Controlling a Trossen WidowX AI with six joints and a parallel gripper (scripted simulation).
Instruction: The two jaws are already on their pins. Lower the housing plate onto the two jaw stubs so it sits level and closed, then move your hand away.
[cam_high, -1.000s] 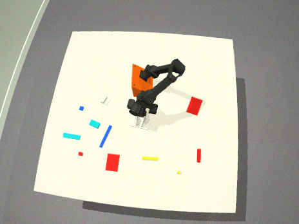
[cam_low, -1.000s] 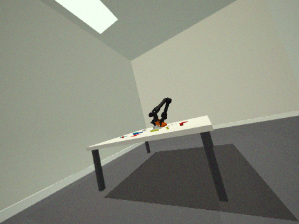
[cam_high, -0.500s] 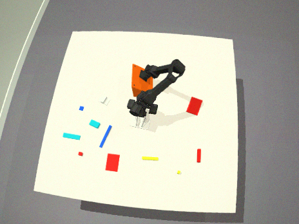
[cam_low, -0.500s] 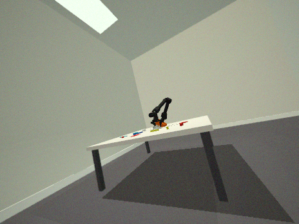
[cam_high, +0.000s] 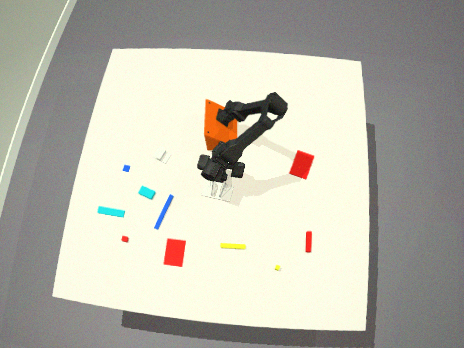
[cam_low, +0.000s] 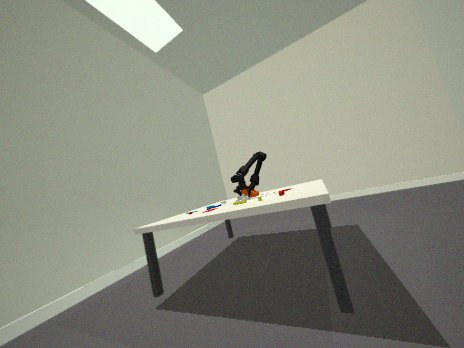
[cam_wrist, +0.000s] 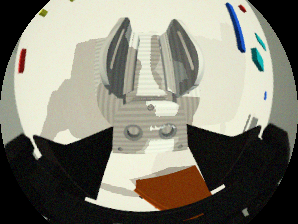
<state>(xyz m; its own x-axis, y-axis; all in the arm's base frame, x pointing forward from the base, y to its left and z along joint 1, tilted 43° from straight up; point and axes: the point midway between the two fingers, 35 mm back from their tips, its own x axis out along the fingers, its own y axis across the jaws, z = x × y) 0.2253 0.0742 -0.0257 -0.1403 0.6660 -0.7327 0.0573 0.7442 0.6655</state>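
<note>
The light grey housing plate (cam_wrist: 150, 143) has two round holes and small corner holes. My gripper (cam_wrist: 149, 129) (cam_high: 220, 176) is shut on it, one finger at each side edge. Two pale jaws (cam_wrist: 118, 62) (cam_wrist: 183, 62) with dark grey faces stand side by side, spread apart, just beyond the plate in the wrist view. Their stub ends meet or pass under the plate's far edge. A wider ribbed pale base (cam_wrist: 104, 107) shows around them. The frames do not show whether the plate touches the stubs. In the top view the arm hides the plate.
An orange block (cam_high: 214, 122) (cam_wrist: 172, 189) stands close behind the gripper, by the arm's base. A small white angled part (cam_high: 163, 157) lies to the left. Red plates (cam_high: 302, 164) (cam_high: 174, 252), a blue bar (cam_high: 164, 212), cyan blocks (cam_high: 147, 192) and a yellow bar (cam_high: 233, 246) lie around.
</note>
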